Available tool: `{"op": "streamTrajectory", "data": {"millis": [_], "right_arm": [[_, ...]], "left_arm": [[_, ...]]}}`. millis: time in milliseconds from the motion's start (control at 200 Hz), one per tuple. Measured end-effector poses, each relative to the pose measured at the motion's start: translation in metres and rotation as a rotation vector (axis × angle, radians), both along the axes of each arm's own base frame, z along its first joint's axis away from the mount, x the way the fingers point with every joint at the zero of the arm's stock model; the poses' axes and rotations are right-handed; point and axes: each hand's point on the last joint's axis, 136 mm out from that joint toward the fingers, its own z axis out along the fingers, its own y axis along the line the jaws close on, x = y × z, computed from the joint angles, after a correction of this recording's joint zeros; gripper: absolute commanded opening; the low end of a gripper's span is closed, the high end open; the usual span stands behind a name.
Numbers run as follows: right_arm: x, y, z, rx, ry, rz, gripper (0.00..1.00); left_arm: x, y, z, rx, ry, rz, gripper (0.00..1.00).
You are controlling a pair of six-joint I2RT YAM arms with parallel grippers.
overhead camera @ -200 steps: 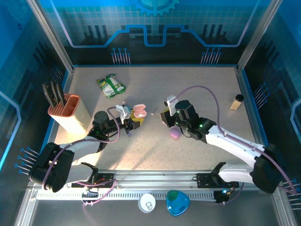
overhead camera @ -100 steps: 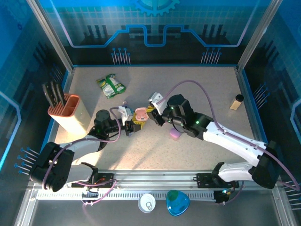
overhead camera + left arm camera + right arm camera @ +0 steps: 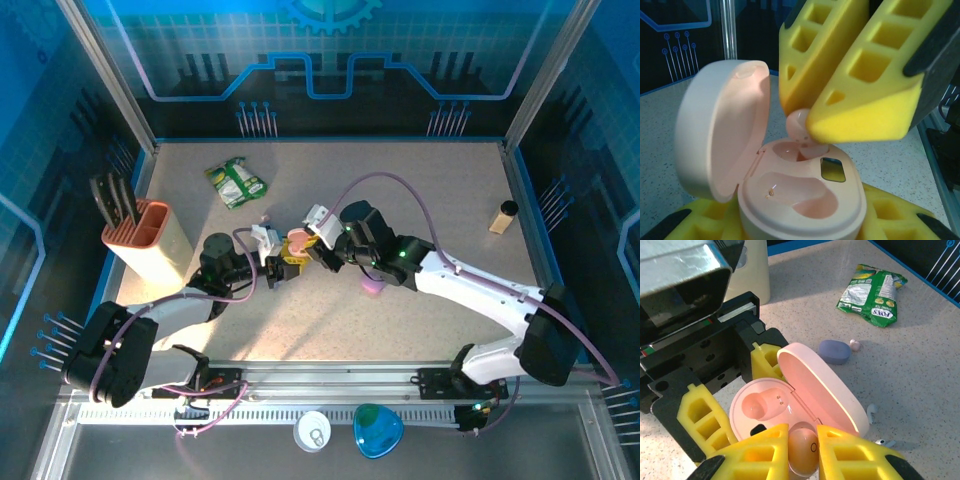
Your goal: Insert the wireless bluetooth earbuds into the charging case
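The charging case (image 3: 800, 200) is pink, with its lid (image 3: 725, 125) swung open. My left gripper (image 3: 800, 222) is shut on its base, a yellow finger on each side. The case also appears in the top view (image 3: 297, 240) and in the right wrist view (image 3: 765, 405). My right gripper (image 3: 802, 450) is shut on a pink earbud (image 3: 802, 447). It holds the earbud just above or touching one slot of the case; the other slot (image 3: 762, 402) is empty. From the left wrist the earbud (image 3: 797, 125) shows below the right gripper's yellow fingers (image 3: 865, 90). The two grippers (image 3: 283, 268) (image 3: 318, 248) meet at mid-table.
A lavender case (image 3: 835, 351), a tiny pinkish bud (image 3: 855, 344) and white buds (image 3: 871, 412) lie on the table beyond the pink case. A purple case (image 3: 372, 286) sits under the right arm. A knife block (image 3: 150, 235), snack packet (image 3: 236, 182) and small bottle (image 3: 503, 216) stand further off.
My right gripper has moved left with the pink earbud, from above the purple case to over the open pink case. The left gripper has stayed nearly still, holding the case.
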Motion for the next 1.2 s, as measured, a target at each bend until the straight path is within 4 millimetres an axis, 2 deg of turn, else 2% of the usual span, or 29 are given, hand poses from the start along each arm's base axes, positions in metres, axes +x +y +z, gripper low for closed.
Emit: {"op": "streamTrajectory", "data": {"millis": [165,325,445,515,655,785,890,995,1070,1201], "right_arm": [[0.001,0.002,-0.002,-0.008,0.001,0.004,0.24],[0.001,0.002,-0.003,-0.009,0.003,0.002,0.4],[0.0,0.001,0.001,-0.002,-0.003,0.006,0.59],[-0.003,-0.001,0.008,0.027,-0.009,0.008,0.62],[-0.007,-0.016,0.035,0.157,-0.031,-0.006,0.65],[0.011,-0.043,0.049,0.309,-0.009,-0.102,0.67],[0.036,-0.065,0.038,0.37,0.062,-0.221,0.67],[0.059,-0.074,0.017,0.382,0.147,-0.329,0.66],[0.074,-0.072,-0.001,0.366,0.218,-0.38,0.66],[0.1,-0.054,-0.034,0.324,0.34,-0.431,0.67]], "left_arm": [[0.0,0.0,0.0,0.0,0.001,0.0,0.29],[0.0,0.0,0.001,-0.001,-0.003,0.001,0.29],[0.002,0.001,0.0,-0.003,0.004,0.012,0.29],[0.003,0.001,0.001,-0.004,0.006,0.017,0.3],[0.003,0.002,0.004,-0.01,0.004,0.023,0.31],[0.004,0.004,0.008,-0.018,-0.009,0.031,0.31],[0.008,0.008,0.012,-0.025,-0.024,0.052,0.31],[0.014,0.015,0.017,-0.041,-0.033,0.083,0.3],[0.021,0.022,0.023,-0.056,-0.046,0.118,0.3],[0.036,0.041,0.03,-0.079,-0.052,0.194,0.3]]}}
